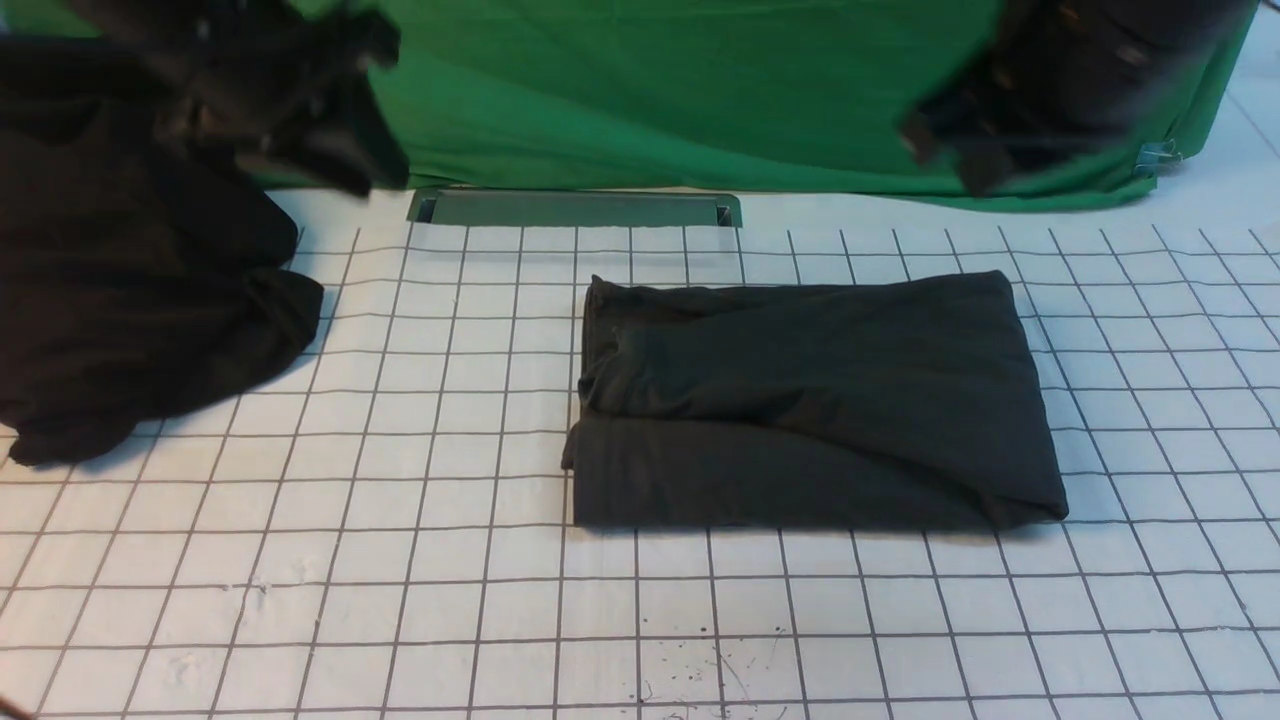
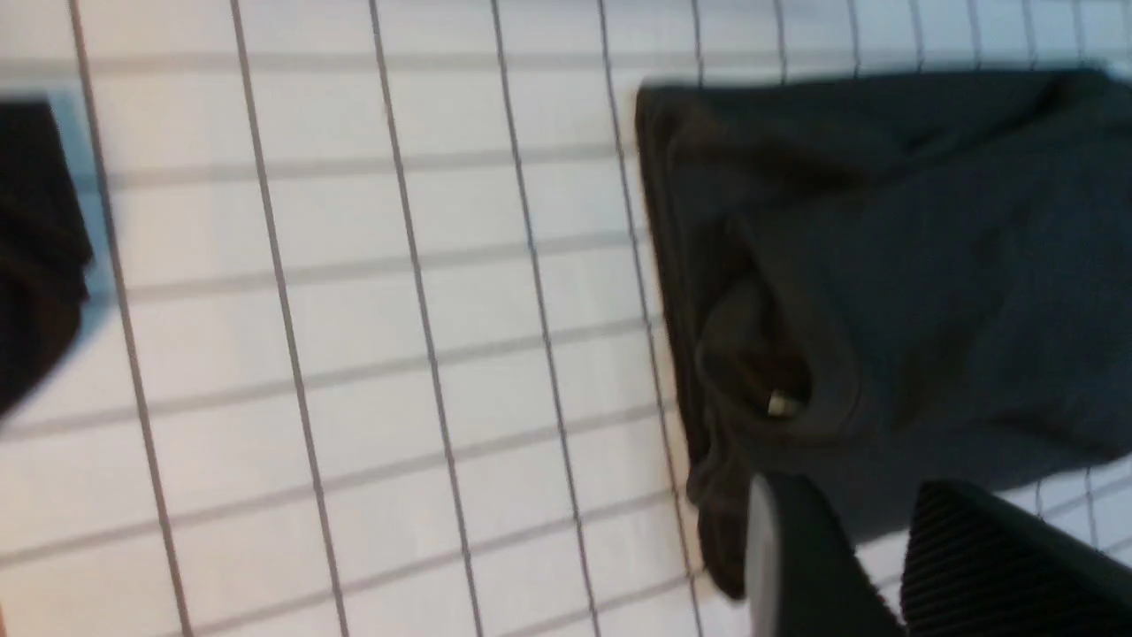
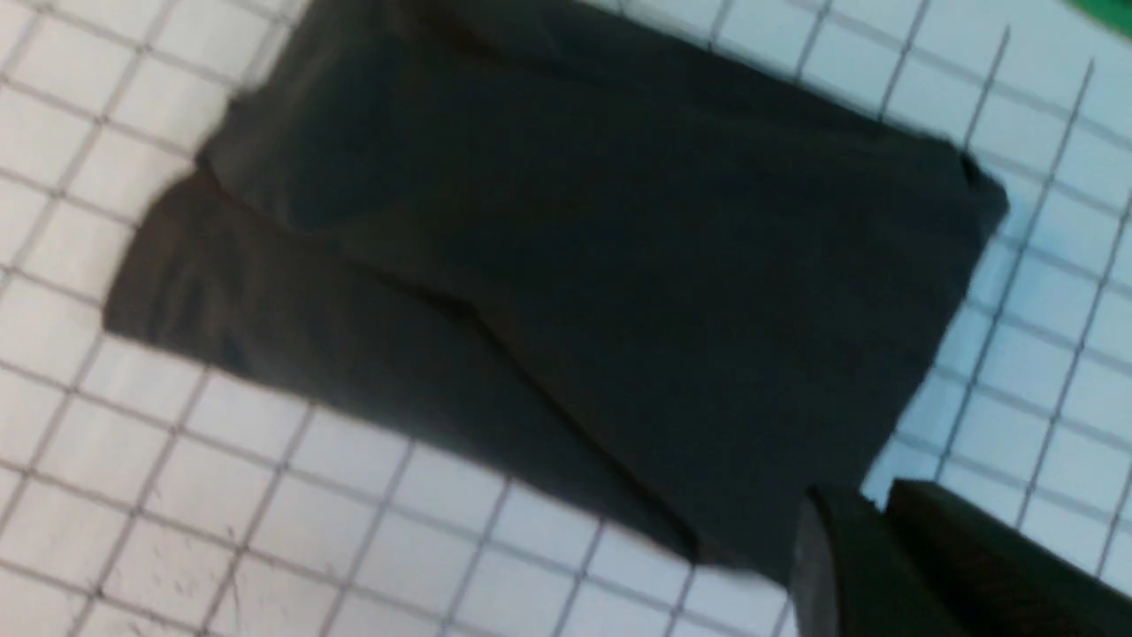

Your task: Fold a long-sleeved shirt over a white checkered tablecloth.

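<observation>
Near you: white checkered tablecloth (image 1: 400,600), slightly wrinkled. Mid-table, long-sleeved shirt (image 1: 820,400) lies on it folded to a rectangle, w/ black garment heap (image 1: 130,300) well apart at left. Farther, raised: right gripper (image 3: 853,495) jaws clenched, empty; left gripper (image 2: 849,491) blurred, you can't tell its jaws. Far back: green cloth (image 1: 650,90)

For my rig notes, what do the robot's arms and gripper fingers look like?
Both arms are black and bulky; in the front view the left arm and right arm are blurred, so cables or markings cannot be made out. The left gripper has flat black fingers, one smooth, one with a finely ribbed pad. The right gripper looks alike.
</observation>
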Motion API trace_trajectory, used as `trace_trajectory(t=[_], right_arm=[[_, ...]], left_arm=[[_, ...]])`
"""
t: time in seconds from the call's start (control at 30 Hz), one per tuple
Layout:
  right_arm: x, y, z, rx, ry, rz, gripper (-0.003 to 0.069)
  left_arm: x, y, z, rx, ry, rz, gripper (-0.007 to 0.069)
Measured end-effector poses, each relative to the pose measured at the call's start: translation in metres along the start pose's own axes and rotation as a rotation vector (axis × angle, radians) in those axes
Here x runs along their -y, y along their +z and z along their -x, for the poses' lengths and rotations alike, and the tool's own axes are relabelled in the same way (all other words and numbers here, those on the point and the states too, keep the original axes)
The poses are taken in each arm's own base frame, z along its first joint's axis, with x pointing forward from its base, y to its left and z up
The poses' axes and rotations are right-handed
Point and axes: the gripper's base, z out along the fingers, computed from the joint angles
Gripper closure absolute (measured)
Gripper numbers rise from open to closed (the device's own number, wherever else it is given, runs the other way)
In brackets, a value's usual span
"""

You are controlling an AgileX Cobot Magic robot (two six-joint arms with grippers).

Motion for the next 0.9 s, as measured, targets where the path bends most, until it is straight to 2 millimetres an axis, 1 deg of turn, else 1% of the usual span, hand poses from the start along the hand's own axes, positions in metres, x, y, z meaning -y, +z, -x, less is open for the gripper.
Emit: trace_trajectory(t=[0.03, 0.1, 0.13, 0.17, 0.2, 0.23, 0.3, 0.33, 0.37, 0.43, 0.53, 0.57, 0.6, 0.67, 0.7, 0.73, 0.77, 0.8, 0.87, 0.9], right_arm=[[0.009, -0.002, -0.013, -0.023, 0.018, -0.014, 0.0603], [0.025, 0.003, -0.040, -0.092, 0.055, -0.038, 0.0603], [0.026, 0.006, -0.044, -0.108, 0.058, -0.041, 0.0603], [0.036, 0.009, -0.057, -0.137, 0.085, -0.057, 0.0604], [0.042, 0.014, -0.067, -0.161, 0.104, -0.068, 0.0604], [0.049, 0.021, -0.078, -0.185, 0.127, -0.076, 0.0604], [0.056, 0.031, -0.089, -0.212, 0.158, -0.077, 0.0604], [0.059, 0.040, -0.095, -0.220, 0.177, -0.074, 0.0602], [0.059, 0.041, -0.096, -0.220, 0.179, -0.074, 0.0601], [0.061, 0.057, -0.103, -0.226, 0.194, -0.066, 0.0568], [0.060, 0.077, -0.105, -0.246, 0.207, -0.048, 0.0446], [0.058, 0.082, -0.105, -0.254, 0.206, -0.042, 0.0414], [0.056, 0.090, -0.105, -0.267, 0.201, -0.036, 0.0351], [0.050, 0.104, -0.105, -0.289, 0.186, -0.025, 0.0259], [0.050, 0.104, -0.104, -0.287, 0.185, -0.025, 0.0251], [0.046, 0.114, -0.104, -0.300, 0.175, -0.018, 0.0207], [0.045, 0.118, -0.104, -0.308, 0.174, -0.016, 0.0197], [0.044, 0.124, -0.104, -0.317, 0.169, -0.014, 0.0177], [0.043, 0.142, -0.105, -0.332, 0.169, -0.010, 0.0153], [0.043, 0.145, -0.105, -0.331, 0.168, -0.010, 0.0151]], left_arm=[[-0.001, 0.007, -0.012, -0.046, 0.005, 0.005, 0.0567], [-0.003, 0.019, -0.033, -0.120, 0.004, 0.018, 0.0612], [-0.004, 0.020, -0.034, -0.127, 0.003, 0.019, 0.0614], [-0.005, 0.028, -0.044, -0.152, -0.012, 0.022, 0.0622], [-0.006, 0.034, -0.048, -0.161, -0.029, 0.028, 0.0624], [-0.008, 0.044, -0.055, -0.173, -0.061, 0.040, 0.0627], [-0.007, 0.054, -0.063, -0.188, -0.090, 0.061, 0.0627], [-0.001, 0.063, -0.068, -0.192, -0.103, 0.082, 0.0627], [-0.002, 0.063, -0.069, -0.192, -0.101, 0.087, 0.0627], [0.014, 0.076, -0.076, -0.194, -0.096, 0.125, 0.0619], [0.038, 0.087, -0.082, -0.165, -0.062, 0.155, 0.0575], [0.043, 0.089, -0.081, -0.151, -0.058, 0.155, 0.0562], [0.051, 0.092, -0.081, -0.128, -0.045, 0.147, 0.0531], [0.062, 0.098, -0.081, -0.098, -0.021, 0.133, 0.0468], [0.062, 0.099, -0.081, -0.097, -0.020, 0.132, 0.0461], [0.068, 0.105, -0.082, -0.094, -0.005, 0.126, 0.0403], [0.069, 0.106, -0.081, -0.092, -0.003, 0.124, 0.0396], [0.072, 0.110, -0.083, -0.099, 0.002, 0.122, 0.0359], [0.075, 0.123, -0.086, -0.131, 0.008, 0.123, 0.0261], [0.075, 0.127, -0.087, -0.141, 0.006, 0.122, 0.0230]])
